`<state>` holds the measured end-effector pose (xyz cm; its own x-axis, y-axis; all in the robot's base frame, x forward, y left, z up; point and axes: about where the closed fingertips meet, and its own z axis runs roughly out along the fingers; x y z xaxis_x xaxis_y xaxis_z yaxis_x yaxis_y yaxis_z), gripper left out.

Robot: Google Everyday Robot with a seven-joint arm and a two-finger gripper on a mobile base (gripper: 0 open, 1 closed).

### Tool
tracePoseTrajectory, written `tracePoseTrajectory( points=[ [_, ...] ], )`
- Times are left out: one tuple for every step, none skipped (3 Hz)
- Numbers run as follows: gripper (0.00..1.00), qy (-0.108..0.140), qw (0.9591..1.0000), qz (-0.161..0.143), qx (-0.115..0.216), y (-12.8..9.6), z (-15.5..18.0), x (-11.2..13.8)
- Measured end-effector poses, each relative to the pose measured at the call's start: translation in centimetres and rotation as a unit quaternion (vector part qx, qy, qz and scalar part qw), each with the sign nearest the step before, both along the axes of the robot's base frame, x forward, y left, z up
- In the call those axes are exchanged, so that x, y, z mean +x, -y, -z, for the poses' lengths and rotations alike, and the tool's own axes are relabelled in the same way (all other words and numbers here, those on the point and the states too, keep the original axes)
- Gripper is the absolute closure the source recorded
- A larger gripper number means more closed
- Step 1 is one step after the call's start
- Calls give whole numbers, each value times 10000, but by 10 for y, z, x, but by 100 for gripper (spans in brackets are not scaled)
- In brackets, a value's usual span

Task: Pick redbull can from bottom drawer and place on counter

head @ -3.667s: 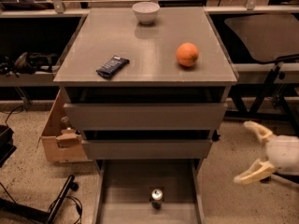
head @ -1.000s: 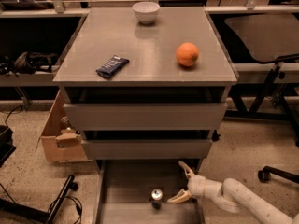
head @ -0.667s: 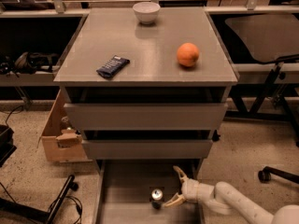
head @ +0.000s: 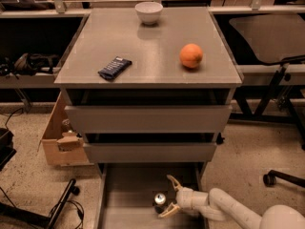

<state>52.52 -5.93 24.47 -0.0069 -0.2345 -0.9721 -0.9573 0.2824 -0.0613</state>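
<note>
The redbull can stands upright on the grey floor of the pulled-out bottom drawer, its silver top showing. My gripper reaches in from the lower right on a white arm. It is open, with one finger above and one below the can's right side, just beside the can. The counter is the grey top of the drawer cabinet, above two shut drawers.
On the counter are an orange, a dark blue snack packet and a white bowl. A cardboard box stands left of the cabinet. A chair base is at the right, cables and a stand at lower left.
My arm has swung in from the right of the cabinet into the bottom drawer. The gripper has moved left, up to the can's right side. The can has not moved.
</note>
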Motion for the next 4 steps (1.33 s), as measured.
tracePoseTrajectory(
  points=[
    [0,-1,9998,-192,-56,-15,18,0],
    [10,-118,9989,-393,-207,-29,47,3],
    [32,-197,9982,-483,-279,-34,64,3],
    [55,-377,9982,-401,-228,-35,68,2]
  ],
)
